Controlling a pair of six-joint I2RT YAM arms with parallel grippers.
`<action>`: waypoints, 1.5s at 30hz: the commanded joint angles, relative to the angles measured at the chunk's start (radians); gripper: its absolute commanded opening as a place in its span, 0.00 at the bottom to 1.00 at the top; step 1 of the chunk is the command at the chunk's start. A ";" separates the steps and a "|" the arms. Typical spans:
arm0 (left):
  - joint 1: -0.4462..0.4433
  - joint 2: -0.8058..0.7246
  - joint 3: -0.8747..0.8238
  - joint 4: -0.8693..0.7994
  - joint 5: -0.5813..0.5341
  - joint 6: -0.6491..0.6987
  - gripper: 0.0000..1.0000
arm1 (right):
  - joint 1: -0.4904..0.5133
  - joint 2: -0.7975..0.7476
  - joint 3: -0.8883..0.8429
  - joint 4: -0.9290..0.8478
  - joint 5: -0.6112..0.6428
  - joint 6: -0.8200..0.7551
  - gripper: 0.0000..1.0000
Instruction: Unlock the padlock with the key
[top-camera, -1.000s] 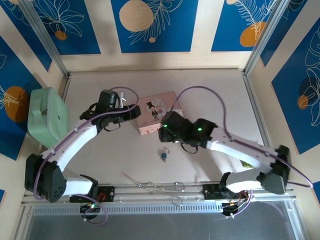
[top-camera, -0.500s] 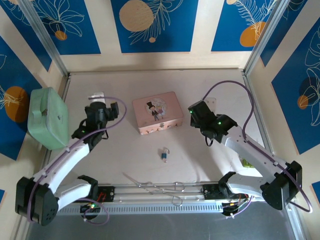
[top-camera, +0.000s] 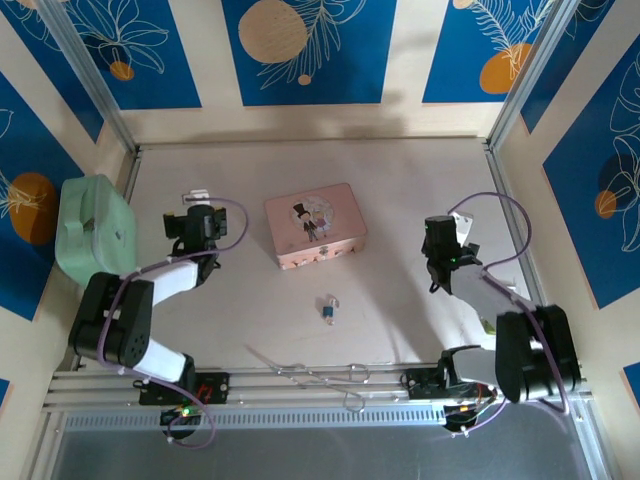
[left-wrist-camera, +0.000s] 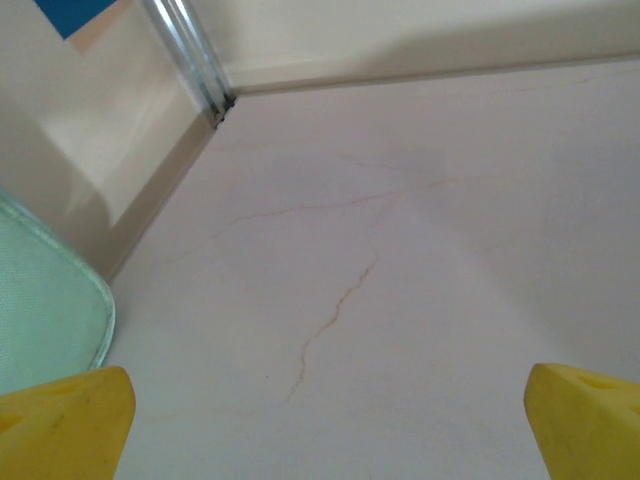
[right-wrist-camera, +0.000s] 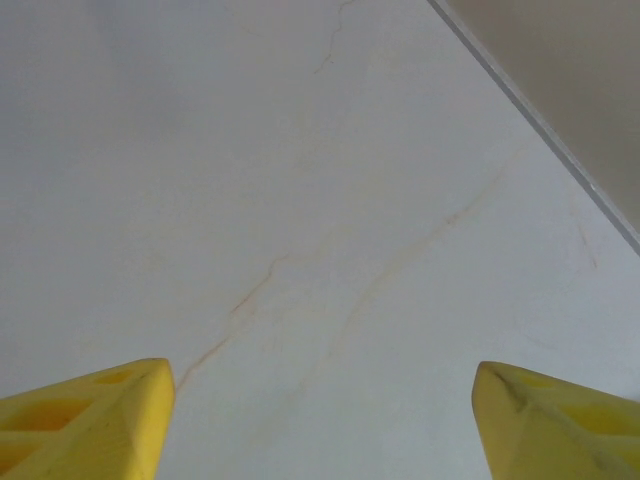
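Observation:
The tiny silvery padlock (top-camera: 329, 308) with a bluish lower part lies alone on the table, in front of the pink box (top-camera: 315, 225). I cannot make out the key. My left gripper (top-camera: 195, 205) is drawn back at the left side, far from the padlock, near the mint case. In the left wrist view its yellow fingertips (left-wrist-camera: 65, 420) stand wide apart over bare table, so the left gripper (left-wrist-camera: 330, 425) is open and empty. My right gripper (top-camera: 452, 225) sits at the right side, also far from the padlock. The right gripper (right-wrist-camera: 325, 415) is open over bare table.
A mint green case (top-camera: 95, 235) leans at the left wall, and its corner (left-wrist-camera: 45, 310) shows in the left wrist view. Thin bent wires (top-camera: 310, 372) lie along the near rail. Low walls border the table on three sides.
Both arms have pulled back from beside the pink box to their own sides and folded up. Both grippers stand wider open. The padlock and the box have not moved.

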 joint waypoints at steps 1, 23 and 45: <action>0.026 0.024 0.050 0.060 0.092 0.078 1.00 | -0.009 0.082 0.010 0.242 -0.038 -0.089 0.79; 0.113 0.076 -0.263 0.461 0.371 0.024 1.00 | -0.139 0.223 -0.139 0.797 -0.663 -0.245 0.99; 0.108 0.071 -0.243 0.413 0.454 0.060 1.00 | -0.140 0.224 -0.139 0.804 -0.667 -0.245 0.99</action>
